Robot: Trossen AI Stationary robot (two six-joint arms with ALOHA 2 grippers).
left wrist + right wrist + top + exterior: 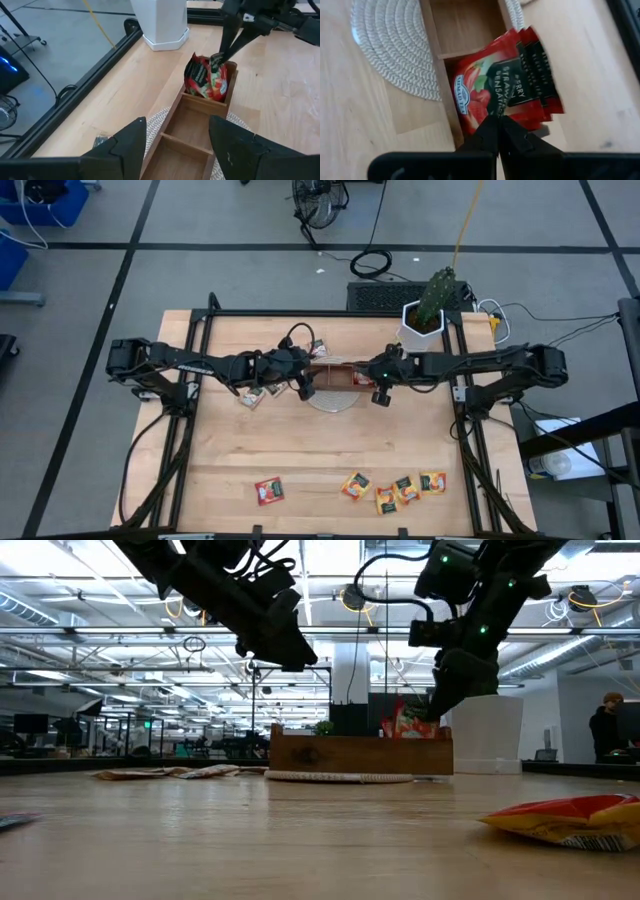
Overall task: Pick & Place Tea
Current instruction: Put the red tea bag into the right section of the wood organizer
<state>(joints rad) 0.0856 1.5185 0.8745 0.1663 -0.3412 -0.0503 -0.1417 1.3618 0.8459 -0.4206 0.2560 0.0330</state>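
Red sachet being placed in the tray's end compartment

The right gripper (499,131) is pinched shut on a red tea sachet (495,85) standing in the wooden tray (187,117), table centre; release seems due next. Over the tray's left end, the left gripper (177,142) hovers open. More sachets (395,488) lie at 6 o'clock.

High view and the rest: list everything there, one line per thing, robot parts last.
Brown three-compartment wooden tray: one, table centre, on a mat.
Round woven pale mat: one, under the tray.
Red tea sachets: several, upright in the tray's end compartment.
Loose red and orange-yellow sachets: five, near edge.
Pale sachets: a few, left of the tray.
White pot with green cactus: one, far right.
Left gripper: open, above the tray.
Right gripper: shut on a red sachet in the tray.
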